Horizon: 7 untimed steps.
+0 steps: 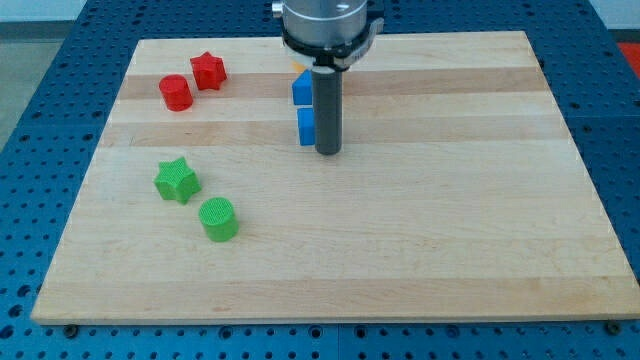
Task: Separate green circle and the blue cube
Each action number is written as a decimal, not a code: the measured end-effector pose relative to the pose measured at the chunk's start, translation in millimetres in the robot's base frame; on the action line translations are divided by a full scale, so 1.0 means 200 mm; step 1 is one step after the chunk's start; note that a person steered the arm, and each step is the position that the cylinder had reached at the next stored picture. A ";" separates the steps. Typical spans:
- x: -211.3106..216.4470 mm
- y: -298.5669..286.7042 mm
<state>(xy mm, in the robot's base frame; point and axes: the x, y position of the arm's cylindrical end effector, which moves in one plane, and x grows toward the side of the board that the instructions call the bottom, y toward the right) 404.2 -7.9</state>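
My tip (328, 151) rests on the wooden board (420, 230), touching or just beside the right side of a blue block (306, 126); there are no jaws to part or close, only a rod. A second blue block (301, 89) sits just above, partly hidden. Bare wood spreads toward the view's right and bottom. The rod stands upright. The green cylinder (218, 219) lies well apart at lower left, below a green star (177, 180). A red cylinder (176, 92) and red star (208, 71) sit upper left.
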 end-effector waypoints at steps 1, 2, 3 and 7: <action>-0.21 -0.02; -0.28 -0.03; -0.28 -0.03; -0.39 -0.02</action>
